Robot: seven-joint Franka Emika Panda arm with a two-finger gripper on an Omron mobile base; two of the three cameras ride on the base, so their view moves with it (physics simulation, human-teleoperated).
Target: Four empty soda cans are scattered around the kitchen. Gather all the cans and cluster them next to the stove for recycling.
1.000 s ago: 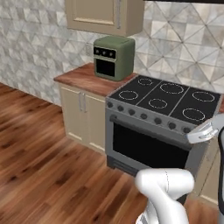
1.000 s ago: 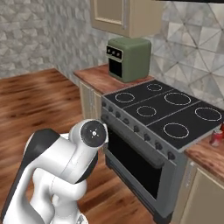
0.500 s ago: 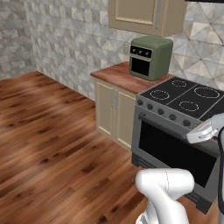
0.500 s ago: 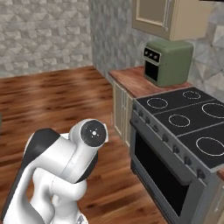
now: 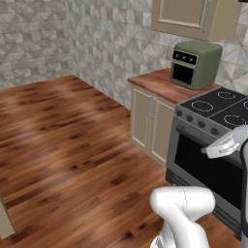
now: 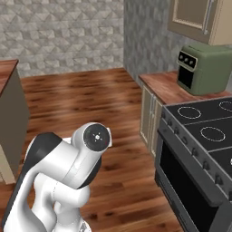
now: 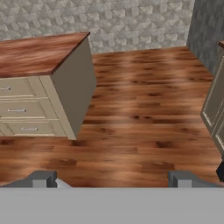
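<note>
In the open floor between the stove and a drawer cabinet, the base is standing with the arm folded low. The gripper is pointing out over the wooden floor, its fingers spread as wide as they go and holding nothing. The stove's black cooktop is lying at the right in both base views, just beside a wood-topped counter that is carrying a green countertop oven. No soda can is turning up on the cooktop, on that counter or on the floor, so I am judging the task to be at a search stage: red cans are already standing on the counter at the stove's other side in an earlier frame, and the other cans are yet to be found. Compared with the earlier frames, the whole picture is sliding: the stove is moving toward the right edge and more floor is coming in, so the base is turning, not the things.
</note>
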